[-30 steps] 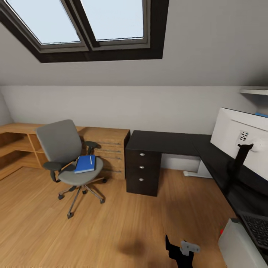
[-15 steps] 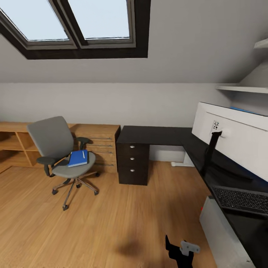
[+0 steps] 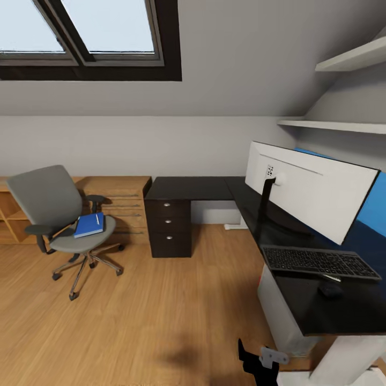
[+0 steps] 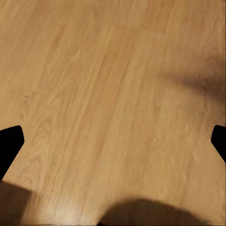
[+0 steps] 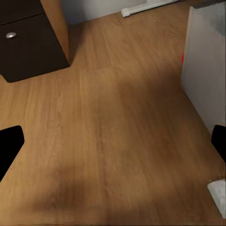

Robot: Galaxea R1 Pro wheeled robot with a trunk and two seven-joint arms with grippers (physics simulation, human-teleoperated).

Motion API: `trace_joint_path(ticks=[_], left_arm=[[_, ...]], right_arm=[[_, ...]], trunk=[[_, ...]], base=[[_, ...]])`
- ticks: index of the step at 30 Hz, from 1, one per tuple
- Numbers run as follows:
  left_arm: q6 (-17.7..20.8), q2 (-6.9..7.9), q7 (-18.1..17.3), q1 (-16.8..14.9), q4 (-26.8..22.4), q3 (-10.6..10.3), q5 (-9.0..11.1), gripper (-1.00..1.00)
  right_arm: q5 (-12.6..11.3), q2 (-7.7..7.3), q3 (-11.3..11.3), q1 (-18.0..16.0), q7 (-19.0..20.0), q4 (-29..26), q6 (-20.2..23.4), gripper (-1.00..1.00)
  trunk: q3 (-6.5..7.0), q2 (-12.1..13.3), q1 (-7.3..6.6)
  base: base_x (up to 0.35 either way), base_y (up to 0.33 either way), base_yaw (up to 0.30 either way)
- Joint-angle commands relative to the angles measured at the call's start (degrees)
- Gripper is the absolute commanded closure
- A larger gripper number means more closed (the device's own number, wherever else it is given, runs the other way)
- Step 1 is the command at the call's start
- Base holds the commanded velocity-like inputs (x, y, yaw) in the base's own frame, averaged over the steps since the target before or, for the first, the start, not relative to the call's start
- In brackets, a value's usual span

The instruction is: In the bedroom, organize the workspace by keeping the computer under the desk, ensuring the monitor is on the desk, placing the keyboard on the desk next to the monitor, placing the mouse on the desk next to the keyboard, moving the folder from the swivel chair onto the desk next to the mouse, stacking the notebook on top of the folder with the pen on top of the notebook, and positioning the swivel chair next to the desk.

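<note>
From my head camera I look across a bedroom with a wooden floor [image 3: 161,311] and a black L-shaped desk [image 3: 332,311] along my right side. On it stands the white monitor [image 3: 316,187], turned so I see its back, on a black stand. Just in front of it lies the black keyboard [image 3: 320,262], and the dark mouse [image 3: 330,290] sits near the keyboard's front edge, close to the desk's end. Below the desk top the pale computer [image 3: 281,311] case stands on the floor. Well apart, on my left, the grey swivel chair [image 3: 53,214] stands beside a wooden cabinet [image 3: 120,206]; on its seat rests a blue book-like item, folder or notebook [image 3: 89,224], I cannot tell which, with the pen [image 3: 97,219] lying on top. A black drawer unit [image 3: 170,228] closes the desk's far end. My left pincer [image 4: 113,146] hangs spread wide over bare floor, holding nothing. My right pincer [image 5: 113,150] is likewise wide and empty, above the floor between the drawer unit and the computer.
</note>
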Motion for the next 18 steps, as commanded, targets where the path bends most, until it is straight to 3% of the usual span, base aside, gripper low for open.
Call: trace_joint_path(ticks=[1,18], left_arm=[[-0.2,0.08,0.4,0.0,-0.1,-0.3,0.6,-1.00],[-0.2,0.10,0.4,0.0,-0.1,-0.3,0.7,-1.00]], right_arm=[[-0.6,0.01,-0.2,-0.1,0.6,0.1,-0.2,-1.00],[-0.8,-0.69,-0.2,-0.1,-0.7,-0.1,-0.4,-1.00]], trunk=[[-0.06,0.0,-0.03],[-0.02,0.0,-0.03]], base=[[-0.271,-0.151,-0.282],[-0.316,-0.021,-0.296]])
